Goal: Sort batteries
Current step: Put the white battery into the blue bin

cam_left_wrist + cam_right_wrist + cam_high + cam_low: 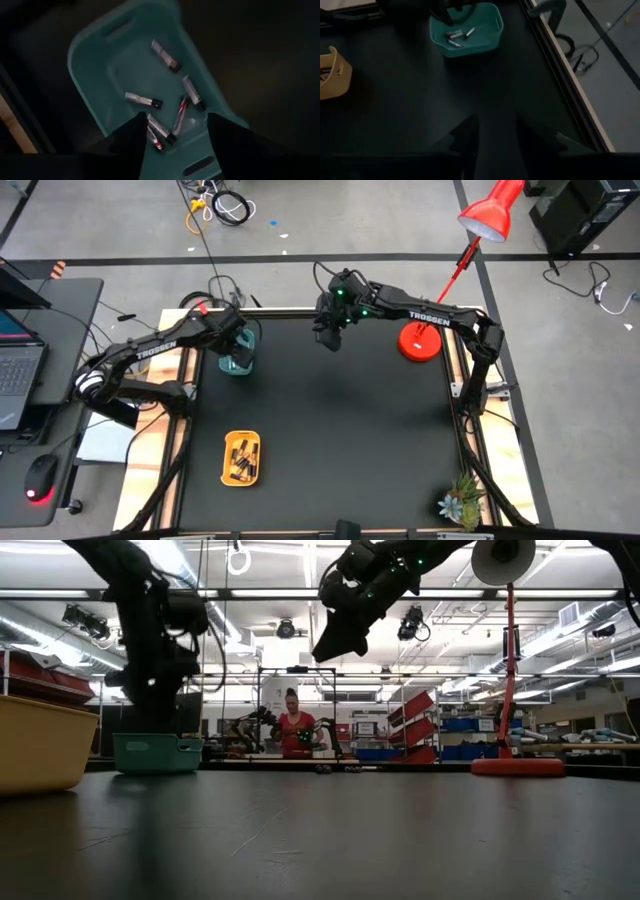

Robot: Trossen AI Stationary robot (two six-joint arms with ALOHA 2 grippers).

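Observation:
Several whitish-silver batteries (143, 100) lie on the floor of the teal tray (90, 75), which stands near the table's far left (238, 363). My left gripper (175, 145) hangs open just above that tray, its fingers on either side of some of the batteries without touching them. More batteries (241, 460) lie in the yellow tray (226, 470) nearer the front. My right gripper (502, 135) is open with nothing between its fingers, raised well above the table (345, 630) near the far edge, to the right of the teal tray (487, 40).
A red lamp base (420, 340) with its pole stands at the table's far right. A small plant (462, 505) sits at the near right corner. The dark table (340, 430) lies bare between the trays and the lamp, except for a few small batteries near the far edge. A person stands in the room behind (293, 730).

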